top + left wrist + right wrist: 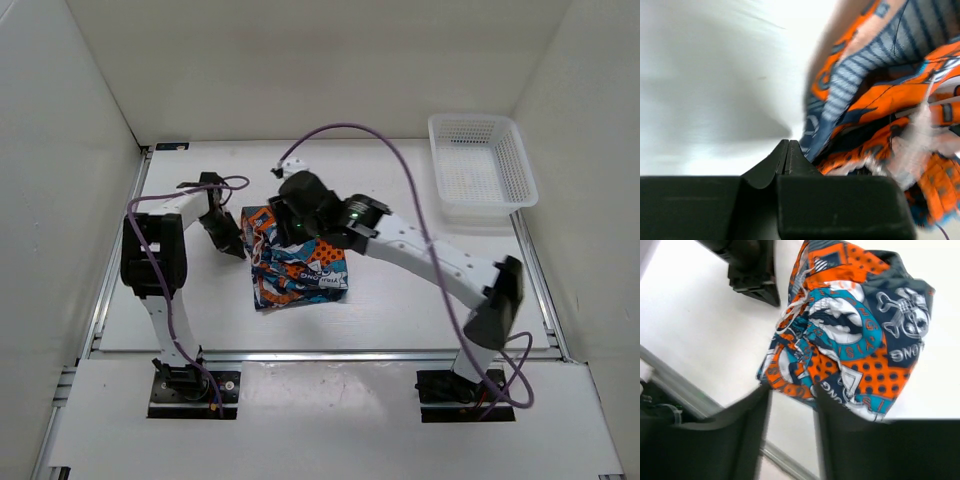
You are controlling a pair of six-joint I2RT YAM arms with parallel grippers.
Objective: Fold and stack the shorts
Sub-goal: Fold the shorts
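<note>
Item: the shorts (300, 272), one pair in a busy orange, blue, teal, white and black print, already gathered into a compact, layered bundle flat on the table (400, 320). Location: well apart from the white mesh basket (480, 165), to its left and nearer the arm bases. Attitude: the bundle is nearly as wide as it is long, and its longer axis appears to run from the far side of the table toward the bases, slightly skewed. The gathered edge with the white drawstring (790, 315) points away from the basket, and the smoother folded panel with the skull motif faces toward it. Left gripper (226, 238): on the side of the shorts away from the basket, low at the table, fingers pressed together with nothing between them. The left wrist view puts the tips just beside the fabric edge, and contact cannot be confirmed. It is probably parked there to pin or tuck that loose edge, or simply to keep clear of the cloth. Right gripper (792, 427): over the far end of the bundle, on the basket side of the left one, fingers (752, 432) standing apart with only table and cloth seen through the gap and no fabric held. This posture reads as a hand closing high above the cloth, with no neat fold laid down yet. Condition: the shorts lie rumpled and not yet neatly folded, the drawstring edge is untidy, and stacking is not yet done.
</note>
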